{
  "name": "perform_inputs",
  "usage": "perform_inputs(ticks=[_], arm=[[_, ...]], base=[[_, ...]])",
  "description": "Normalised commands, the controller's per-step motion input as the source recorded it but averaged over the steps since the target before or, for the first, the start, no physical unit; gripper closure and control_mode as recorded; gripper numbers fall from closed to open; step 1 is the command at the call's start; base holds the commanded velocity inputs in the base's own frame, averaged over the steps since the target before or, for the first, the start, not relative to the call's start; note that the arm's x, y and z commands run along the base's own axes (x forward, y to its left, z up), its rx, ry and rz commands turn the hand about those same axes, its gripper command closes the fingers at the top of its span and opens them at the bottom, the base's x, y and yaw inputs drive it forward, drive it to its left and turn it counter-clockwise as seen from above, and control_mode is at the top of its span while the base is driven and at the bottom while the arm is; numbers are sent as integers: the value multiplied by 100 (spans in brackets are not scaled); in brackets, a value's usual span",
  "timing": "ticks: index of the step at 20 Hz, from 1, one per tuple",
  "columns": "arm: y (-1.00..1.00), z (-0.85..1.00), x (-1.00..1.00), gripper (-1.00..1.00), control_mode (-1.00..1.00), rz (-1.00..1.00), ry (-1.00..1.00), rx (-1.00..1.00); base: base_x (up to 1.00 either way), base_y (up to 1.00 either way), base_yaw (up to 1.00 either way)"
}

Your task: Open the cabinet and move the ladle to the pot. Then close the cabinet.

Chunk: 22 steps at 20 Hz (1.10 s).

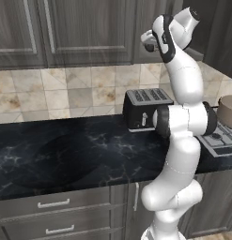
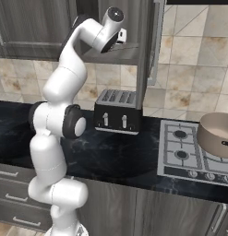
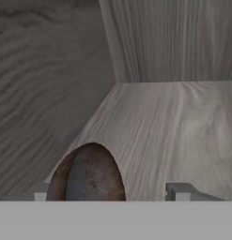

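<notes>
The cabinet [image 2: 145,50] stands with its door swung open above the toaster, and my arm reaches up into it. Inside, on the pale wood shelf [image 3: 174,126], lies the ladle [image 3: 87,173], its rusty brown rounded bowl close to the camera. My gripper [image 3: 110,192] is open, with its fingertips [image 3: 183,191] wide apart on either side of the ladle. The bowl sits nearer the left tip and a gap shows on the right. The handle of the ladle is hidden. The taupe pot [image 2: 217,133] rests on the stove at the right, also in the left base view [image 1: 228,110].
A black toaster [image 2: 117,113] stands on the dark marble counter [image 1: 65,154] right under the open cabinet. The gas stove [image 2: 184,154] lies to its right. Closed wall cabinets [image 1: 65,28] hang on the left. Drawers with horizontal handles [image 1: 54,204] run below the counter.
</notes>
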Motion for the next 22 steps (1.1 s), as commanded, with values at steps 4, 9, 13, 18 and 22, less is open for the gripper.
perform_inputs(ticks=[4,9,13,18,22], arm=[[1,-11,13,100,-100,0,0,0],[0,-7,3,100,-100,1,0,0],[0,0,-16,100,-100,0,0,0],[0,0,-70,100,-100,0,-1,0],[0,0,-100,100,-100,0,-3,0]], base=[[0,0,0],[0,0,0],[0,0,0],[0,0,0],[0,0,0]])
